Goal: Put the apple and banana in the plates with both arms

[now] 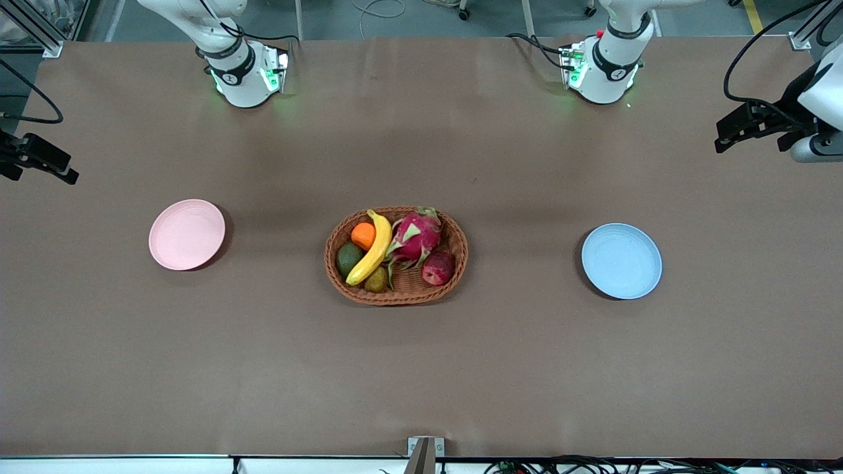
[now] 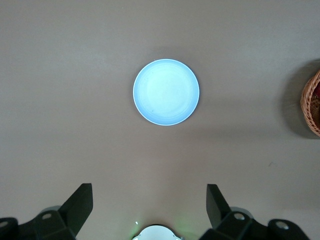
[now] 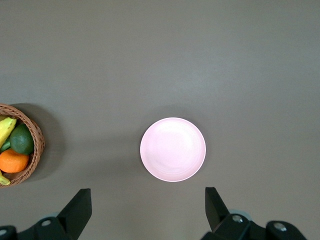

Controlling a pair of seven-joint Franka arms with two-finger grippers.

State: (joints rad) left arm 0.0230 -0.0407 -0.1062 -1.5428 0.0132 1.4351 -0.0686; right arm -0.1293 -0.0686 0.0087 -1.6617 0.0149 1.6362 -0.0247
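The dark red apple (image 1: 438, 267) and the yellow banana (image 1: 374, 250) lie in the wicker basket (image 1: 395, 297) at the table's middle. The pink plate (image 1: 187, 234) sits toward the right arm's end and is empty; it also shows in the right wrist view (image 3: 172, 149). The blue plate (image 1: 622, 261) sits toward the left arm's end and is empty; it also shows in the left wrist view (image 2: 166, 92). My left gripper (image 2: 150, 192) (image 1: 751, 125) is open and empty, high over the table by the blue plate. My right gripper (image 3: 147, 195) (image 1: 39, 161) is open and empty, high by the pink plate.
The basket also holds a magenta dragon fruit (image 1: 416, 237), an orange (image 1: 363, 235), a dark green avocado (image 1: 348, 258) and a small brownish-green fruit (image 1: 377, 281). The brown table (image 1: 421, 368) spreads wide around the basket and both plates.
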